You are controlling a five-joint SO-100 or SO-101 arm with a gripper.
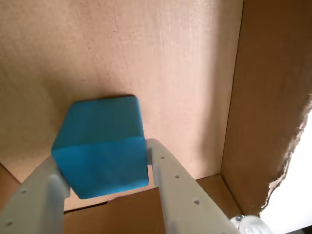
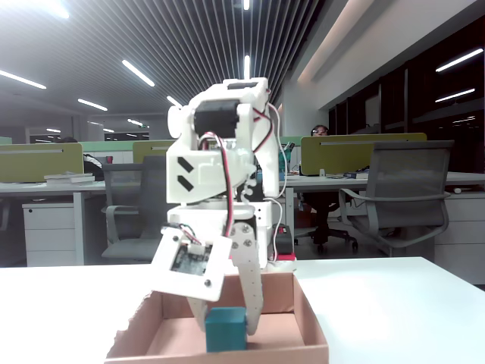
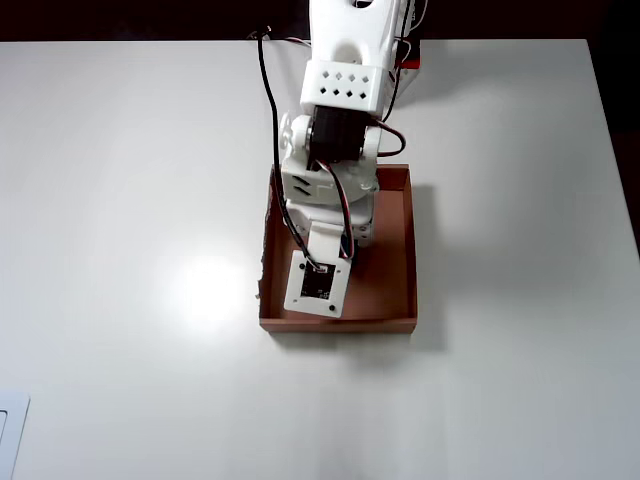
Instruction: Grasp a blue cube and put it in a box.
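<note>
The blue cube point(image 1: 100, 146) sits between my gripper's point(image 1: 102, 158) two white fingers, one pressed against each side. It hangs low inside the brown cardboard box point(image 1: 161, 58), just above or on its floor; I cannot tell which. In the fixed view the cube point(image 2: 226, 329) shows behind the box's front wall point(image 2: 227, 356), with the gripper point(image 2: 225, 322) shut around it. From overhead the arm and wrist camera plate point(image 3: 318, 283) hide both cube and fingertips, but the box's rim point(image 3: 410, 250) and part of its floor show.
The box stands on a white table point(image 3: 130, 200), close in front of the arm's base point(image 3: 355, 30). One box wall has a torn edge point(image 1: 287, 161). A pale flat object point(image 3: 8, 430) lies at the table's near left corner in the overhead view.
</note>
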